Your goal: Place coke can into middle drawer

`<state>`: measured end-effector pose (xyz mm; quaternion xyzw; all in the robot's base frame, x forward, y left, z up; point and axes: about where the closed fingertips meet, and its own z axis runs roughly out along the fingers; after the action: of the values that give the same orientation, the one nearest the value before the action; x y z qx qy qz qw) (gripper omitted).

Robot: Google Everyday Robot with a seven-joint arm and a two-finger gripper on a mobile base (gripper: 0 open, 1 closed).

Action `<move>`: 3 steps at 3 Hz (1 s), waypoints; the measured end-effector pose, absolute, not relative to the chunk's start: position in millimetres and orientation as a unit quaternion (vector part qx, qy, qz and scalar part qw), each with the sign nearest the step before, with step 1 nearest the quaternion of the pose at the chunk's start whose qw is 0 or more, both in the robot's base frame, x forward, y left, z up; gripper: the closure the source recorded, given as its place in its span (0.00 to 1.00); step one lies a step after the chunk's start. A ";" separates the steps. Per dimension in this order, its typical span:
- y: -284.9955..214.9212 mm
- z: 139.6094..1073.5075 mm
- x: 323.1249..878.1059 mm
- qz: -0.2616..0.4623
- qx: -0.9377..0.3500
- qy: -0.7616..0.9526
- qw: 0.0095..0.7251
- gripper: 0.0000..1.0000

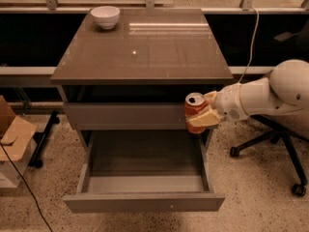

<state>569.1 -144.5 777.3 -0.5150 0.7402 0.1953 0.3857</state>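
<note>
The red coke can point(193, 111) with a silver top is upright in my gripper point(202, 111), whose pale fingers point(204, 119) are shut around it. It hangs at the cabinet's right front corner, in front of the upper drawer face and above the right rear of the open drawer. The middle drawer point(145, 201) is pulled out wide, with a flat grey front, a tiny pale dot and a bare grey floor. My white arm point(260, 96) reaches in from the right.
A white bowl point(105, 16) sits at the back left of the cabinet top point(145, 52). A closed plain drawer front point(123, 116) lies above the open drawer. An office chair base point(282, 153) stands to the right, a cardboard box point(12, 137) and a cable to the left.
</note>
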 end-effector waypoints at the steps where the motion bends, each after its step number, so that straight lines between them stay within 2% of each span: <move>1: -144.0 743.5 571.2 0.186 -0.503 0.747 0.392 1.00; 3: -147.0 707.6 578.2 0.179 -0.478 0.758 0.406 1.00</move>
<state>578.2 -147.0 707.6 -0.4777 0.7581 0.1786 0.4064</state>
